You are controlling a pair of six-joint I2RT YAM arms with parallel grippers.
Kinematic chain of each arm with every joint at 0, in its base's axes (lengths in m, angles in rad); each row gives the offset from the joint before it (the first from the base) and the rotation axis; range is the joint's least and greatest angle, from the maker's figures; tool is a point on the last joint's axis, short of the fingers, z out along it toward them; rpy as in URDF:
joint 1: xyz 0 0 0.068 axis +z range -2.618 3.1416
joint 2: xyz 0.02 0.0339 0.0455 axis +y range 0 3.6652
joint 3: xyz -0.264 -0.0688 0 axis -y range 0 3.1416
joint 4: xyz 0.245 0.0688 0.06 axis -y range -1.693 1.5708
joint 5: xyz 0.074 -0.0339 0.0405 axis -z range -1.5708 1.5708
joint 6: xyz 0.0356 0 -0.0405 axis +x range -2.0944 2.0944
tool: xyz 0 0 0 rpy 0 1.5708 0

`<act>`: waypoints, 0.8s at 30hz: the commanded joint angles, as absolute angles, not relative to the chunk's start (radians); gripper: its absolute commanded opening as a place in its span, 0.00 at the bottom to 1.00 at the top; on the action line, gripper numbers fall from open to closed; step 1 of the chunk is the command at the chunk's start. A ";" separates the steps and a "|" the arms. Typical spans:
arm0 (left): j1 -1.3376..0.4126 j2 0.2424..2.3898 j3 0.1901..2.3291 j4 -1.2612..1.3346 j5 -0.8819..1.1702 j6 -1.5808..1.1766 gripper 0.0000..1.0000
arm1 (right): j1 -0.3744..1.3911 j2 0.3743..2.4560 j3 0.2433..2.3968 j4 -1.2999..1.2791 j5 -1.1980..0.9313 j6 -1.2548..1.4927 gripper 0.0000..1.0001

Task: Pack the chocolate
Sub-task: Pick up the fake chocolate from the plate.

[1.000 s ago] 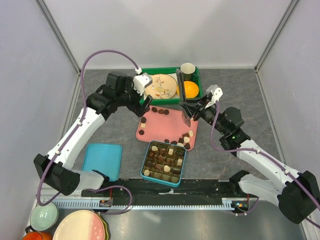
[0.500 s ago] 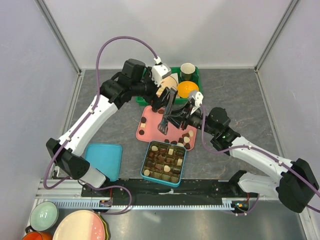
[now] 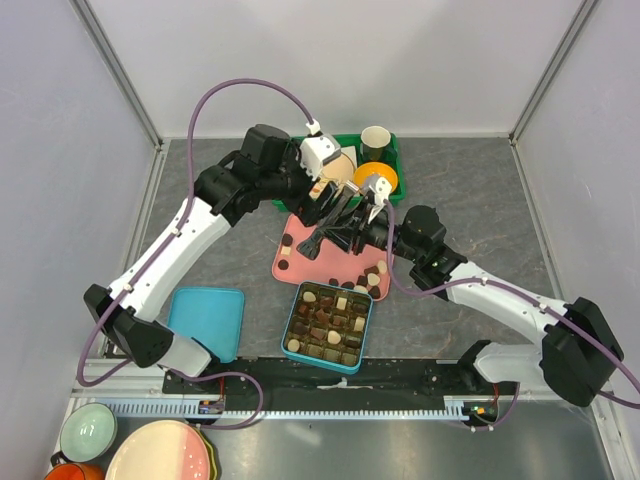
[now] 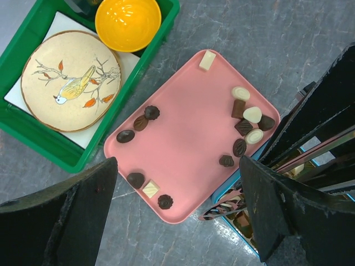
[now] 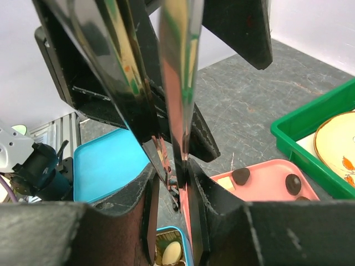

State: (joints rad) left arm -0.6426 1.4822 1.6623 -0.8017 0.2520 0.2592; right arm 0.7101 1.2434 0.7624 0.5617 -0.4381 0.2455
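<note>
Your left gripper (image 4: 178, 177) hangs wide open straight over the tray (image 4: 188, 133), chocolates (image 4: 244, 127) clustered at its two ends. Your right gripper (image 5: 178, 172), pinching a thin dark tool (image 5: 180, 83), sits just beside

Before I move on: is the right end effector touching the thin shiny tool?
Touching. Right wrist view: the right end effector has its fingers pressed on both sides of the thin shiny tool.
</note>
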 commanded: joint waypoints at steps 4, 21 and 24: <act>-0.712 1.451 1.629 -0.827 0.331 0.241 0.99 | 0.713 1.290 0.845 0.695 -0.387 0.265 0.31; -0.726 1.439 1.649 -0.845 0.380 0.235 0.99 | 0.739 1.344 0.907 0.669 -0.399 0.246 0.35; -0.729 1.431 1.655 -0.864 0.416 0.235 0.99 | 0.741 1.341 0.899 0.657 -0.371 0.215 0.31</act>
